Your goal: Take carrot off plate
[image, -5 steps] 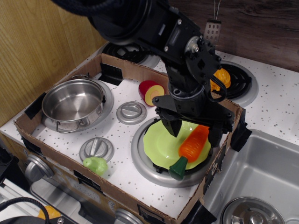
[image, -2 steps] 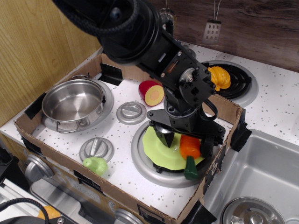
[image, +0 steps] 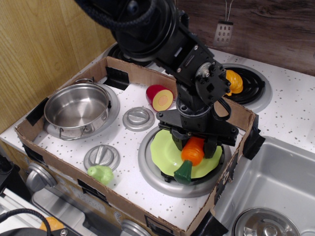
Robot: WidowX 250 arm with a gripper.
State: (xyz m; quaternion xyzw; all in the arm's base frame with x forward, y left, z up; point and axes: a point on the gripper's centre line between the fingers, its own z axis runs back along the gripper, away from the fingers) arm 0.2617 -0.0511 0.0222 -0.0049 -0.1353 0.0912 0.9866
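Carrot [image: 192, 153] sits in the lower right centre of the frame, pinched at its orange body by the claw [image: 193, 142], whose two dark fingers come straight down from above and press on either side of it. Its green stub [image: 182, 173] points toward the lower left of the frame and hangs lowest, over the near rim of the plate [image: 162, 150]; the orange body rises up and to the right into the claw, so the long axis runs tilted, from lower left to upper right. That slant suggests the grip is above the toy's middle, leaving the stub end to droop. Whether the stub touches the plate or hangs just clear of it cannot be told from this view.

The plate lies on the round burner ring [image: 147, 169] inside the cardboard tray [image: 123, 201] on the counter [image: 290, 113]. The arm blocks the far side of the plate. A steel pot [image: 76, 105] stands well apart at left, a red-and-yellow toy [image: 160, 97] just above the plate, and a small green toy [image: 101, 174] near the tray's front edge, leaving bare spotted surface to the left as a likely set-down place.
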